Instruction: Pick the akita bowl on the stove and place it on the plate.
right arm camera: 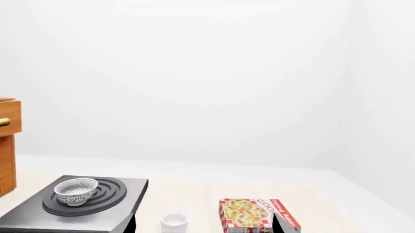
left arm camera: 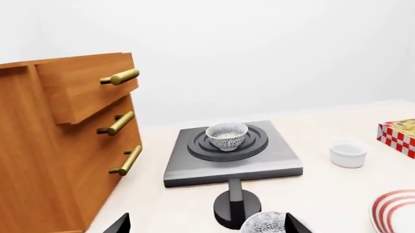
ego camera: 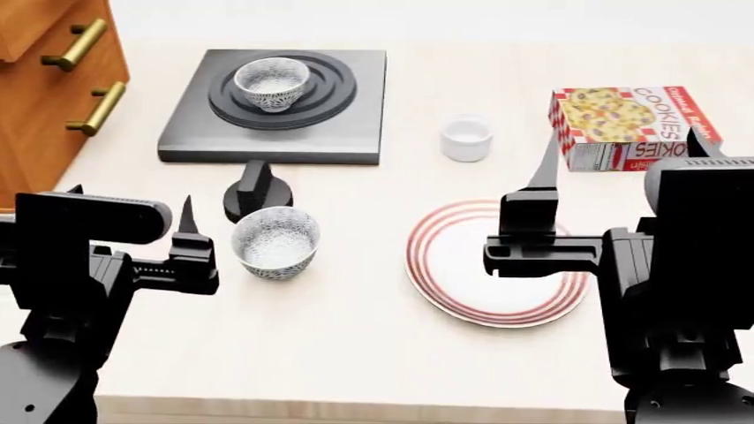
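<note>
The table (ego camera: 353,353) is pale and runs from the near edge up to the back wall. A wooden drawer cabinet (ego camera: 48,79) stands along its far-left side, brass handles facing the stove (ego camera: 342,132), with a strip of bare top between them. The stove lies flat at the far left-centre, and the akita bowl (ego camera: 272,83) sits upright on its black rings, inside the slab's edges. The plate (ego camera: 460,278) lies toward the near right, well apart from the stove, with open table between the two. A cookie box (ego camera: 624,124) lies at the far right, beyond the plate. A second speckled bowl (ego camera: 275,241) stands just in front of the black knob (ego camera: 256,190), between the stove and the near edge. A small white cup (ego camera: 467,138) stands between stove and box. The left gripper (ego camera: 130,212) hangs beside the second bowl, jaws spread and empty. The right gripper (ego camera: 619,155) hangs over the plate's far-right rim, jaws likewise spread and empty.
</note>
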